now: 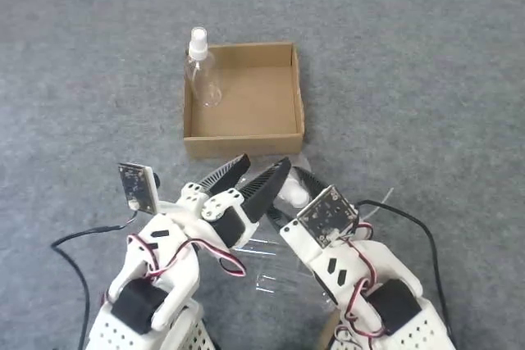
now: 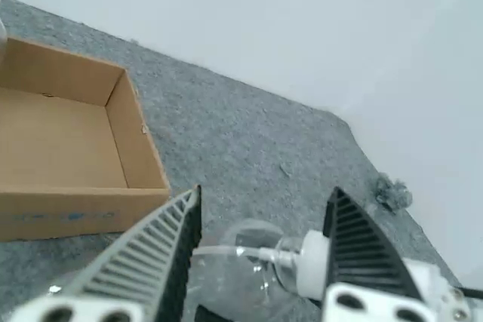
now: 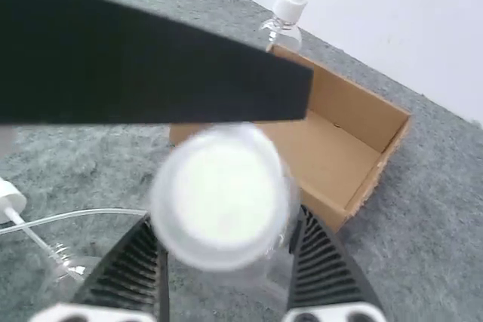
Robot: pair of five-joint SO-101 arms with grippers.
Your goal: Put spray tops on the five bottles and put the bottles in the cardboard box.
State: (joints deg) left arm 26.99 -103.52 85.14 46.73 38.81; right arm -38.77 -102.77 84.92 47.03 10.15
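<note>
While near cardboard box (image 1: 243,147) edge, right gripper (image 3: 224,224) around bottle (image 3: 219,201).

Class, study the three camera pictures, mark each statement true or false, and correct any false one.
1. A clear plastic bottle with a white spray top stands in the brown cardboard box. True.
2. The box lies tipped on its side. False: it sits flat with its open top upward.
3. The left end effector is open. True.
4. The right end effector holds nothing. False: it grips a clear bottle with a round white end.
5. The grey carpet-like mat covers the table. True.
</note>
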